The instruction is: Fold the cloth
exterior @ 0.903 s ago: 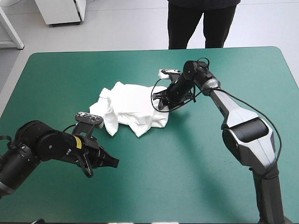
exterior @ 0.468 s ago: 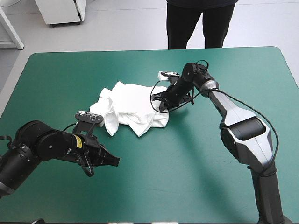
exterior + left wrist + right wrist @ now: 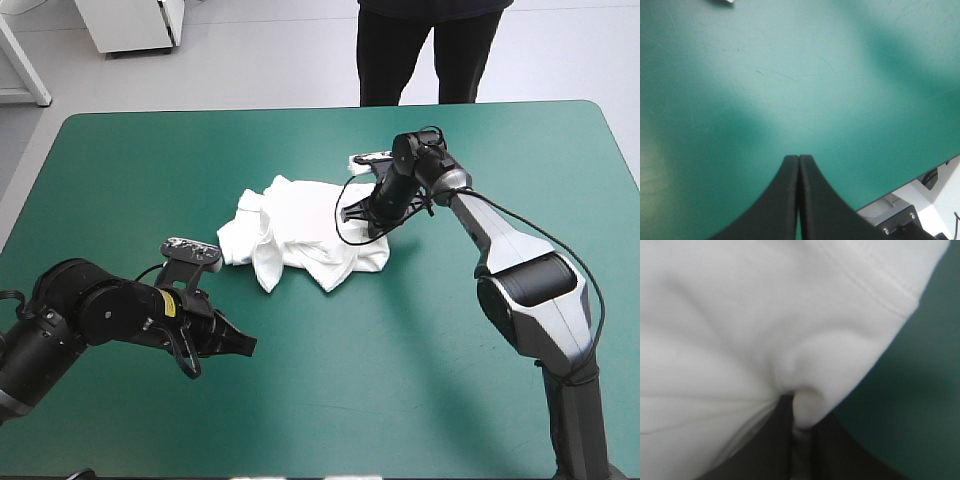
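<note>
The white T-shirt (image 3: 305, 228) lies as a crumpled heap near the middle of the teal-green table. My right gripper (image 3: 368, 208) is at the heap's right edge, shut on the T-shirt. In the right wrist view the white T-shirt (image 3: 765, 325) fills almost everything, and a fold of it is pinched at the right gripper (image 3: 799, 412), whose black fingers are all but shut. My left gripper (image 3: 240, 345) hovers well above bare cover near the table's front left, shut and holding nothing. The left wrist view shows the left gripper (image 3: 798, 159) as one pointed arch over the green cover.
Bare teal-green cover (image 3: 400, 370) spreads in front of and to the right of the heap. The table's edge (image 3: 920, 170) shows to the right of the left gripper in its wrist view. A hemmed edge of the shirt (image 3: 880, 280) borders green cover beside the right gripper.
The right gripper has pulled the T-shirt heap to the right. The left arm has stayed where it was.
</note>
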You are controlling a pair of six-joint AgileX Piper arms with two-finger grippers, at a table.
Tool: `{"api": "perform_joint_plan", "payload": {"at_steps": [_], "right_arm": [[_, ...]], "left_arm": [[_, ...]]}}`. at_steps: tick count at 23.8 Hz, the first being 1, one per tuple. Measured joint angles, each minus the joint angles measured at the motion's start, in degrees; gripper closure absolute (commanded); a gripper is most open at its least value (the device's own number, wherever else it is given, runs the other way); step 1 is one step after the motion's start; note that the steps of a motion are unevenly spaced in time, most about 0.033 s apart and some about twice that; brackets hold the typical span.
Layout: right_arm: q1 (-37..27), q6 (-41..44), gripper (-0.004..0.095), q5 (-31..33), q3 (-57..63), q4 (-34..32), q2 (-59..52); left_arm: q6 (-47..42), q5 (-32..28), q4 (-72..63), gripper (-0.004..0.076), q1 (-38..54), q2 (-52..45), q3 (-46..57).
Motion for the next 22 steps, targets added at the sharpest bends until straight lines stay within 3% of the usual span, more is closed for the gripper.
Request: {"api": "perform_joint_plan", "payload": {"at_steps": [6,12,17,22], "right_arm": [[-4.1,0.3,0.0925,-0.8,8.3,-4.9,-5.0],[-13.6,0.3,0.0925,-0.8,18.9,-8.7,-11.1],[-30.8,-1.0,0.0924,0.3,22.9,-13.0,-17.2],[-40.6,-1.2,0.0924,0.6,22.9,-15.8,-18.1]], "left_arm": [[0.1,0.2,0.0,0.0746,0.0,0.0,0.0],[1.0,0.2,0.0,0.0746,0.0,0.0,0.0],[1.1,0.2,-0.1,0.0746,0.0,0.0,0.0],[1.1,0.2,-0.1,0.0746,0.0,0.0,0.0]]}}
